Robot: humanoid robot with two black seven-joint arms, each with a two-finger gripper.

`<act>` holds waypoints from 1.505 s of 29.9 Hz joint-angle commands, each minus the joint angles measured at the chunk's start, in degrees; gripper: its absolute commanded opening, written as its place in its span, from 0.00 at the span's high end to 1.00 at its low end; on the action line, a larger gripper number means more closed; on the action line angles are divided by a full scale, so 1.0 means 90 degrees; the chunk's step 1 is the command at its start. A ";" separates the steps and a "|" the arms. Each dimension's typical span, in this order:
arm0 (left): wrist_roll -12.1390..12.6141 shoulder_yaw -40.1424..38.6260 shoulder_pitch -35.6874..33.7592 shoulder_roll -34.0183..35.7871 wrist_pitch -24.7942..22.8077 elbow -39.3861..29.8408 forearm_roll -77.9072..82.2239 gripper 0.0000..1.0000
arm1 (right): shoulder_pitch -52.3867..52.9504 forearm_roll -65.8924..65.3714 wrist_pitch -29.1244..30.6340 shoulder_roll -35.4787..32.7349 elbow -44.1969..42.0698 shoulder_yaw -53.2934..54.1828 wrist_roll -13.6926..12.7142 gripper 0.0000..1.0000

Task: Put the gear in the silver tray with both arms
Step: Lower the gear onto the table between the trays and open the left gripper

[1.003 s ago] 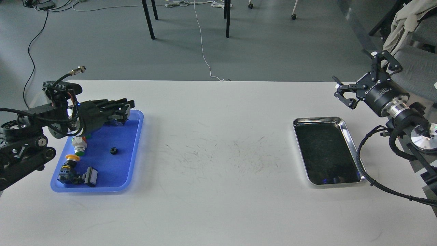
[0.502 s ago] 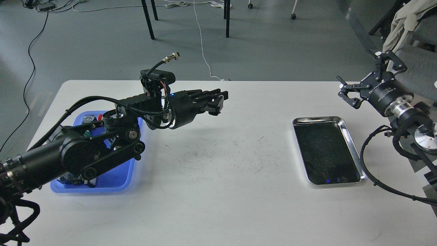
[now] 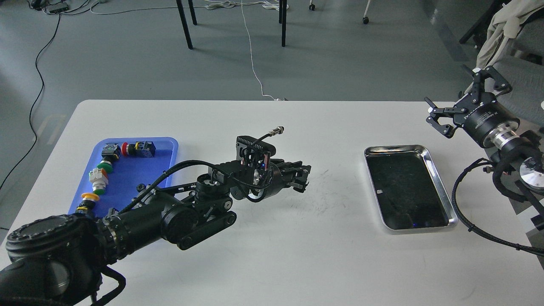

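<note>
Left gripper [image 3: 302, 178] is low over the middle of the table [image 3: 272, 255], between the blue tray [image 3: 127, 187] and the silver tray [image 3: 429, 153], fingers pointing toward the silver tray. Its jaws appear drawn narrow, but they are dark and seen at an angle; whether they hold anything cannot be told.

Right gripper [image 3: 442, 121] hangs past the far right corner of the silver tray, jaws spread wide and holding nothing.

Gear [image 3: 140, 187]: a small black toothed ring lies in the blue tray, partly behind the left arm's cable, near the push-button parts. Silver tray holds nothing.

Handling judgement: the gear looks rigid, light and hard, probably metal or plastic, so not fragile but liable to slip or roll if pinched off-centre. Best taken across its outer rim from above, jaws narrow, on opposite teeth.
</note>
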 commanded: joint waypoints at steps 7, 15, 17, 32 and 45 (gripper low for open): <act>0.0069 0.0086 0.0079 -0.0004 0.0125 0.0023 -0.0008 0.92 | 0.0008 0.0000 -0.0001 -0.0006 -0.0006 0.0000 -0.0001 0.01; 0.0088 0.0096 0.0460 -0.0004 0.0125 -0.0358 -0.0018 0.92 | 0.0008 0.0000 -0.0001 0.0004 -0.0015 -0.0010 -0.0001 0.01; 0.0088 0.0145 0.0596 -0.0004 0.0125 -0.0456 -0.0018 0.92 | 0.0008 0.0000 -0.0001 0.0004 -0.0015 -0.0010 -0.0001 0.01; -0.0038 0.0194 0.0685 -0.0004 0.0252 -0.0739 -0.0096 0.67 | 0.0018 0.0000 -0.0001 0.0004 -0.0025 -0.0010 -0.0001 0.01; -0.0302 -0.0283 0.0685 -0.0004 0.0955 -0.0769 -0.1384 0.02 | 0.0037 -0.0019 -0.0030 0.0004 0.0033 -0.0040 -0.0031 0.01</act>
